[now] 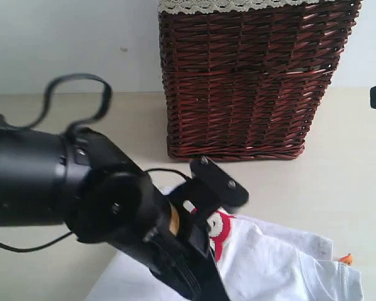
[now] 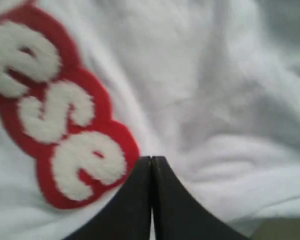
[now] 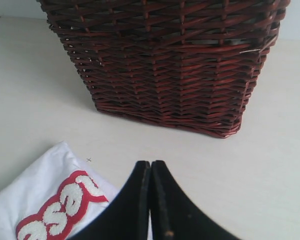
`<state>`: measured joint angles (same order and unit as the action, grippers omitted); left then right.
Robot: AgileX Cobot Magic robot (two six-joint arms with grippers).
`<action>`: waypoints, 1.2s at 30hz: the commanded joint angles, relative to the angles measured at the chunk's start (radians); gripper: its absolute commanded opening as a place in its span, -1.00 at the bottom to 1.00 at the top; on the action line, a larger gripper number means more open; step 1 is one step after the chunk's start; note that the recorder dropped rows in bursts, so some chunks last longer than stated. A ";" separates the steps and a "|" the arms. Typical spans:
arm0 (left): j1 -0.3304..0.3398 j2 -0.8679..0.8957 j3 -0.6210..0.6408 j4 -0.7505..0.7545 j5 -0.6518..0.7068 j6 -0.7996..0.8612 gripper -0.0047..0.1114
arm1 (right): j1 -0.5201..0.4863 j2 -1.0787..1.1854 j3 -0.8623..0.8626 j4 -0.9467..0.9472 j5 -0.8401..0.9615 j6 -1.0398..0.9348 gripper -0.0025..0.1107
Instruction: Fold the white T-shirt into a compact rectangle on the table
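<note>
Nearest to you, the left gripper (image 2: 151,159) is closed tight, holding nothing, close over the white T-shirt (image 2: 215,75), just beside the red-outlined lettering (image 2: 55,115). The shirt lies rumpled on the near part of the table (image 1: 351,175). To fold well, I think you must first open this gripper and pinch one edge, not a bunched layer. The right gripper (image 3: 150,163) is also closed and empty, facing the wicker basket (image 1: 250,81) farther back.
</note>
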<state>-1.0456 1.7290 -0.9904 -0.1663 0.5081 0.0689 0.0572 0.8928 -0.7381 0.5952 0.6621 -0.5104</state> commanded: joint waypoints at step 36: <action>0.389 -0.121 0.113 -0.058 -0.017 0.027 -0.92 | 0.047 0.126 0.016 0.147 0.124 -0.207 -0.96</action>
<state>-0.6580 1.6876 -0.8949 -0.2103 0.5166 0.0920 0.0678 0.9895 -0.7226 0.7103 0.7542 -0.6554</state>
